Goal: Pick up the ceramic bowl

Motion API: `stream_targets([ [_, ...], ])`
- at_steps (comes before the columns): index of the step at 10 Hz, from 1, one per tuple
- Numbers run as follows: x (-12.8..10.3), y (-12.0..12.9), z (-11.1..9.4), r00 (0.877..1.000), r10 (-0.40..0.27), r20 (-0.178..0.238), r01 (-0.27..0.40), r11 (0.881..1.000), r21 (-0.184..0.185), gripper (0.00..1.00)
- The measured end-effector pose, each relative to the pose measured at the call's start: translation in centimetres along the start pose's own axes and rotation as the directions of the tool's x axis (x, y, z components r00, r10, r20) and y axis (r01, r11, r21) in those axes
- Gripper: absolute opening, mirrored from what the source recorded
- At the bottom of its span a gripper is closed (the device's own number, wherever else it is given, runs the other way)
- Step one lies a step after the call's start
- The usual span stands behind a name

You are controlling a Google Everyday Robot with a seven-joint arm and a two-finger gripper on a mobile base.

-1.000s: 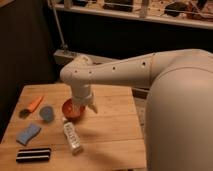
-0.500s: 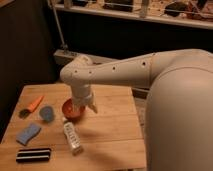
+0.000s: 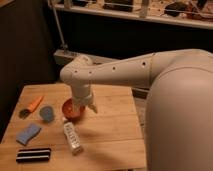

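The ceramic bowl [image 3: 70,111] is small, round and orange-red, and sits on the wooden table [image 3: 110,132] left of centre. My gripper [image 3: 80,105] hangs from the white arm straight over the bowl's right side, well above its rim. The wrist hides the bowl's far right part.
A blue-grey round disc [image 3: 46,113] lies left of the bowl. An orange carrot-like piece [image 3: 35,103] and a small dark disc [image 3: 23,114] lie further left. A blue sponge [image 3: 27,134], a black striped bar [image 3: 33,155] and a white bottle [image 3: 72,136] lie nearer the front edge.
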Motion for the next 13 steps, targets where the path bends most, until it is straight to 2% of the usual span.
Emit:
stream_targets([
  [10, 0.0, 0.0, 0.1, 1.000, 0.001, -0.002, -0.001, 1.000, 0.000, 0.65],
  [11, 0.0, 0.0, -0.1, 1.000, 0.001, 0.003, -0.001, 1.000, -0.004, 0.65],
  [13, -1.1, 0.4, -1.1, 0.998, 0.011, 0.055, -0.009, 0.999, -0.042, 0.65],
])
